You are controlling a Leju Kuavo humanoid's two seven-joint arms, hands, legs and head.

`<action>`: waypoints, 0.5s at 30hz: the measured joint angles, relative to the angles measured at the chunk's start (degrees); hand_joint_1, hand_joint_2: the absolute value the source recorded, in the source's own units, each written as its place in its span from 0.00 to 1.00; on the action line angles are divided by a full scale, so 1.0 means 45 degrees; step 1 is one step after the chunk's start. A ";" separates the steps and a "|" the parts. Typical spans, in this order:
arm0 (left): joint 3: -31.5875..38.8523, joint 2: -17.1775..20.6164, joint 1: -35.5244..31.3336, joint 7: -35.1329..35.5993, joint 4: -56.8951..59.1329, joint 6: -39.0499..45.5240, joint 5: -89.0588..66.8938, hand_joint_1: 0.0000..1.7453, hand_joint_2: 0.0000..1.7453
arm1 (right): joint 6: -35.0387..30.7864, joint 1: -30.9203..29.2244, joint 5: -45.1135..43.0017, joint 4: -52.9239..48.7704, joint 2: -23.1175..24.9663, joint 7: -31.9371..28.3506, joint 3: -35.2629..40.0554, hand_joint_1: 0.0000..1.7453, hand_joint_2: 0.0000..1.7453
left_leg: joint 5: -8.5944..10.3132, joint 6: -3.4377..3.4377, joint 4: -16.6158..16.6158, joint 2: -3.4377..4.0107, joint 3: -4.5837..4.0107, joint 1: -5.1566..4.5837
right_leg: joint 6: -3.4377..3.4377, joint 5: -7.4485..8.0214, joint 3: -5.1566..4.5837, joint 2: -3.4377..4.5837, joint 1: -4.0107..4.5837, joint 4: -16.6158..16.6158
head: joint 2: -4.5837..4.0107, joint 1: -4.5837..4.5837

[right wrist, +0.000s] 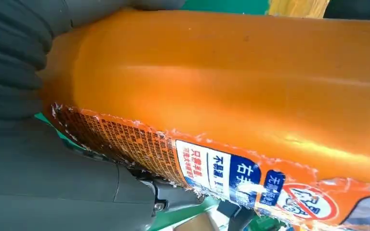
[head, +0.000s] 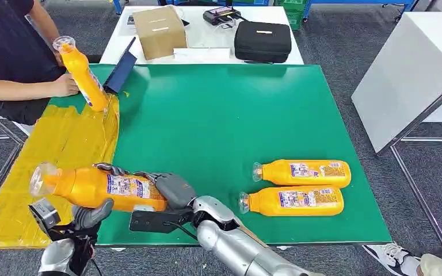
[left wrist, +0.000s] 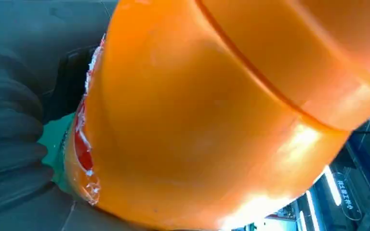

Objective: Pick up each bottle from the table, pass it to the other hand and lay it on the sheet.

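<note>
While another bottle stands beside a person (head: 11,57) at the far left, the right hand (head: 170,188) grips the orange bottle (head: 92,187); the left hand (head: 89,215) touches it underneath, grip unclear.

Readable text stands on the label of the orange bottle (right wrist: 231,96) held over the near edge of the green counter (head: 218,121). In the right wrist view the white and blue panels of this label carry Chinese characters, among them "右" on a blue panel; the smaller lines beside it are too fine to read. A round red prohibition sign (right wrist: 313,204) sits on the same label, just beside the blue panels. The two bottles (head: 302,172) lying on the counter to the right of the held bottle bear blue and white labels, their print too small to read.
</note>
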 measured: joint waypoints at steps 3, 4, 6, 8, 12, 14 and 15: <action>0.0000 -0.0015 -0.0001 0.0000 0.0000 0.0034 -0.0063 1.00 1.00 | -0.0034 0.0006 0.0005 0.0000 -0.0029 0.0000 0.0000 0.00 1.00 | 0.0000 0.0000 0.0000 0.0001 0.0000 0.0000 | 0.0001 0.0002 -0.0002 0.0000 0.0001 0.0000 | 0.0000 -0.0005; -0.0005 -0.0019 -0.0006 -0.0009 -0.0014 0.0283 -0.0323 1.00 1.00 | -0.0093 0.0018 0.0044 0.0000 -0.0034 0.0054 0.0005 0.00 1.00 | 0.0000 0.0000 0.0000 0.0001 0.0000 0.0000 | 0.0001 0.0002 -0.0003 -0.0002 0.0000 0.0000 | 0.0000 -0.0005; -0.0029 -0.0053 -0.0001 -0.0073 -0.0164 0.1954 -0.2051 1.00 1.00 | -0.0296 0.0056 0.0190 -0.0019 -0.0115 0.0378 -0.0014 0.00 0.00 | 0.0001 -0.0001 0.0000 0.0000 0.0000 0.0001 | 0.0000 0.0001 -0.0006 -0.0004 0.0001 0.0000 | 0.0000 0.0000; -0.0019 -0.0039 0.0024 0.0127 -0.0384 0.4576 -0.4932 1.00 1.00 | -0.0428 0.0247 0.0151 -0.0419 -0.0506 0.0500 -0.0195 0.00 0.00 | 0.0001 -0.0001 0.0000 -0.0002 0.0000 0.0000 | 0.0001 0.0001 0.0000 -0.0004 0.0000 -0.0001 | 0.0000 0.0000; 0.0136 0.0243 0.0472 0.1815 -0.0826 1.0423 -1.2826 1.00 1.00 | -0.0043 0.1423 -0.0088 -0.2918 -0.2353 0.0306 -0.1143 0.00 0.00 | -0.0003 0.0004 0.0002 -0.0018 -0.0002 -0.0023 | 0.0004 0.0000 0.0012 -0.0015 -0.0029 -0.0005 | 0.0000 0.0000; 0.0399 0.0457 0.0852 0.2970 -0.0821 1.1931 -1.5615 1.00 1.00 | 0.0365 0.2199 -0.0394 -0.4540 -0.3567 0.0087 -0.1823 0.00 0.00 | -0.0008 0.0012 0.0002 -0.0021 -0.0008 -0.0047 | 0.0012 0.0000 0.0010 -0.0018 -0.0045 -0.0008 | 0.0000 -0.0010; 0.0524 0.0567 0.1008 0.3302 -0.0797 1.2316 -1.6241 1.00 1.00 | 0.0591 0.2602 -0.0509 -0.5338 -0.4120 -0.0029 -0.2222 0.00 0.00 | -0.0015 0.0020 0.0003 -0.0021 -0.0017 -0.0051 | 0.0013 -0.0001 0.0004 -0.0017 -0.0049 -0.0008 | 0.0000 -0.0005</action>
